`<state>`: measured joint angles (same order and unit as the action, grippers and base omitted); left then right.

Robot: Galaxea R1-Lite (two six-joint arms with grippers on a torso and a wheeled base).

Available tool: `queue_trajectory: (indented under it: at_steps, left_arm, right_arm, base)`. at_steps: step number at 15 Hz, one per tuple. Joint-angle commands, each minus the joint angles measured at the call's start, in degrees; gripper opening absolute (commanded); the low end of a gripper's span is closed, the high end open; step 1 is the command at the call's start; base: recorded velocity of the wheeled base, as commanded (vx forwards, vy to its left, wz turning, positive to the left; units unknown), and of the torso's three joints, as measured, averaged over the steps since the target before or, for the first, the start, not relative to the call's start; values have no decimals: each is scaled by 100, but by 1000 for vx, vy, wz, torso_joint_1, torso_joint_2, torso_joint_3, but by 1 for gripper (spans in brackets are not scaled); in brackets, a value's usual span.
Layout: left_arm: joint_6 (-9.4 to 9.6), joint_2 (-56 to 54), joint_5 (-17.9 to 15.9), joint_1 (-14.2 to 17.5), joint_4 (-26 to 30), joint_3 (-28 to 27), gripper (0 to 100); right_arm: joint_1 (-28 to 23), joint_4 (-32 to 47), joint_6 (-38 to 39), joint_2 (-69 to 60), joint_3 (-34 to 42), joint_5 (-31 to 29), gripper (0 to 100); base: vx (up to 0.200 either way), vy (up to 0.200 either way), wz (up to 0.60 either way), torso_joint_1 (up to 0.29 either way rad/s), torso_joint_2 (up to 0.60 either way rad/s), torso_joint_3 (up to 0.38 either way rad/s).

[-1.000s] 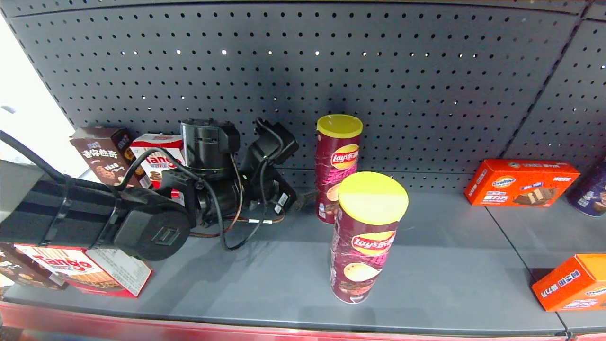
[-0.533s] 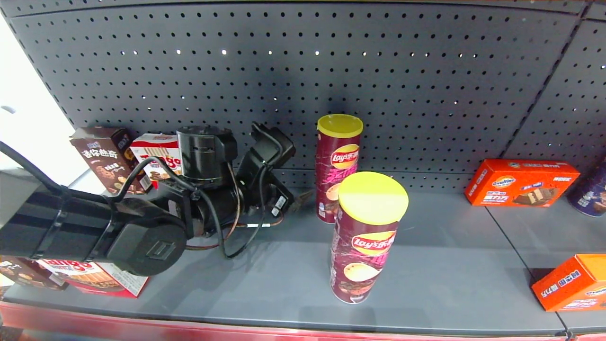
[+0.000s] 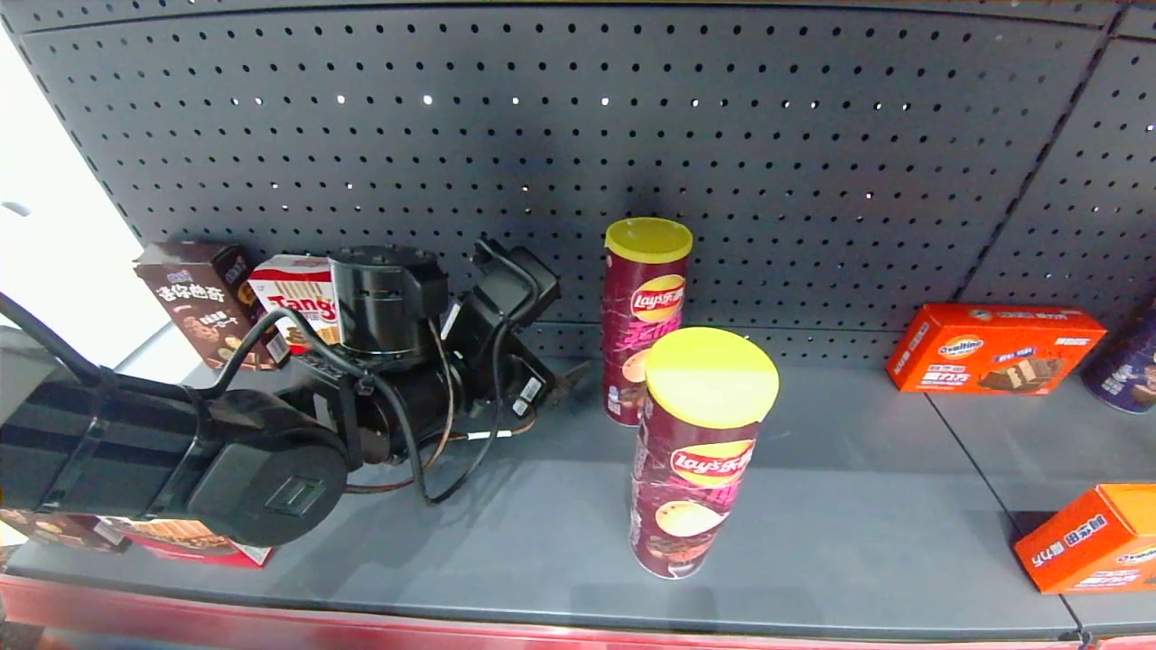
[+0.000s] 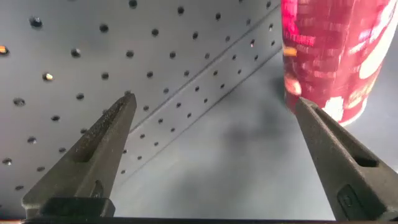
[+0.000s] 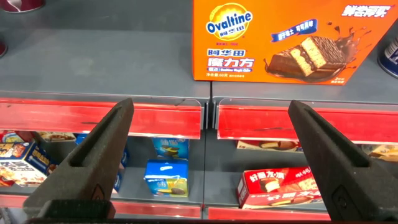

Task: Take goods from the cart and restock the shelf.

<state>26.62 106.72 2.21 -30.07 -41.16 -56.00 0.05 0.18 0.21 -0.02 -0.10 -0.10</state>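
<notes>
Two maroon chip cans with yellow lids stand on the grey shelf [image 3: 858,506]: the rear can [image 3: 644,316] near the pegboard and the front can [image 3: 697,451] closer to the shelf's edge. My left arm lies over the shelf's left part, and my left gripper [image 3: 564,379] points at the rear can from its left, a short gap away. In the left wrist view the left gripper [image 4: 214,102] is open and empty, with the rear can [image 4: 336,56] just beyond one finger. My right gripper [image 5: 211,106] is open and empty, facing an orange chocolate box [image 5: 280,40] on the same shelf.
A brown cookie box [image 3: 194,298] and a red-white wafer box [image 3: 293,289] stand behind my left arm; another wafer box [image 3: 194,546] lies under it. Orange boxes [image 3: 993,348] [image 3: 1088,537] sit at the right. The pegboard wall [image 3: 578,135] closes the back.
My left arm has drawn back a little to the left and toward the shelf's front, widening the gap to the rear can. Both cans stay in place.
</notes>
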Motion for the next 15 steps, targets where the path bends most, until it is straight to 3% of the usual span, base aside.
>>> queue_trajectory:
  at_steps: [1, 15]
  left_arm:
    - [1, 113, -1, -16, 11, -139, 100]
    - [-34, 543, -1, -60, 29, -464, 100]
  right_arm:
    - [4, -1, 6, 2, 1, 1, 100]
    - [4, -1, -3, 2, 1, 1, 100]
  base:
    - [0, 0, 0, 0, 0, 0]
    - [0, 0, 0, 0, 0, 0]
